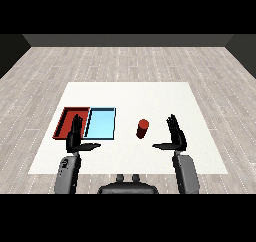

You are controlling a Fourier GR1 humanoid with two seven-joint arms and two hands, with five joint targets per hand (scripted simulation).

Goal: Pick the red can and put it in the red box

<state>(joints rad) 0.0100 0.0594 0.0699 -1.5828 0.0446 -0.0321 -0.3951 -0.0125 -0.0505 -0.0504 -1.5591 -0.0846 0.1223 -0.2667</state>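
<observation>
A small red can stands upright on the white table, a little right of the middle. The red tray lies at the left, with the light blue tray right beside it. My right hand is raised to the right of the can, apart from it, with straight fingers and the thumb pointing left toward it. My left hand is held up in front of the red tray's near edge, fingers straight, thumb pointing right, holding nothing.
The table's front edge runs just behind my forearms. A grey plank floor surrounds the table on every side.
</observation>
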